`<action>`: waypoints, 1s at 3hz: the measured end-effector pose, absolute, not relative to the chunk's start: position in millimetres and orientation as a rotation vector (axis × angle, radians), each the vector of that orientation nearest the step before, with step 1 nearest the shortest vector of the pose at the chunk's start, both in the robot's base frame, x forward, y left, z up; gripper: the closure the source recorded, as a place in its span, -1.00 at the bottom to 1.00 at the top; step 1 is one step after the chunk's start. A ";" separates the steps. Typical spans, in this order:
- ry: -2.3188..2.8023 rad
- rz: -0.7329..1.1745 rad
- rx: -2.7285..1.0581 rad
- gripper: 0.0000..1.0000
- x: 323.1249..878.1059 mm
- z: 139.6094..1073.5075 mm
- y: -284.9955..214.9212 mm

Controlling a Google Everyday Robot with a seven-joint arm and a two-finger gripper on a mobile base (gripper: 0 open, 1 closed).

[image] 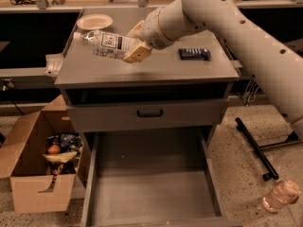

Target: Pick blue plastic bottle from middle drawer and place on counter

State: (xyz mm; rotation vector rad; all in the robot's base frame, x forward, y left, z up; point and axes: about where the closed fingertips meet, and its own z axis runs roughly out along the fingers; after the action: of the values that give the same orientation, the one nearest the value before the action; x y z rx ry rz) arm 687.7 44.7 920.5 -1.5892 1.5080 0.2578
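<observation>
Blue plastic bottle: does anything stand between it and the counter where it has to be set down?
Nothing visible does. The gripper holds the blue plastic bottle sideways over the counter's left part, where the surface is bare. The plate sits further back; a dark flat item lies to the right.
</observation>
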 end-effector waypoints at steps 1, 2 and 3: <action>1.576 0.277 -1.527 1.00 717.2 921.9 50.1; 1.677 0.301 -1.502 1.00 744.8 906.8 52.0; 1.787 0.325 -1.499 1.00 765.3 883.2 51.0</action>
State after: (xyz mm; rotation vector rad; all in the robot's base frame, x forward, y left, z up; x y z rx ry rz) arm 765.3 51.0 883.2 -1.4993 1.7872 0.3245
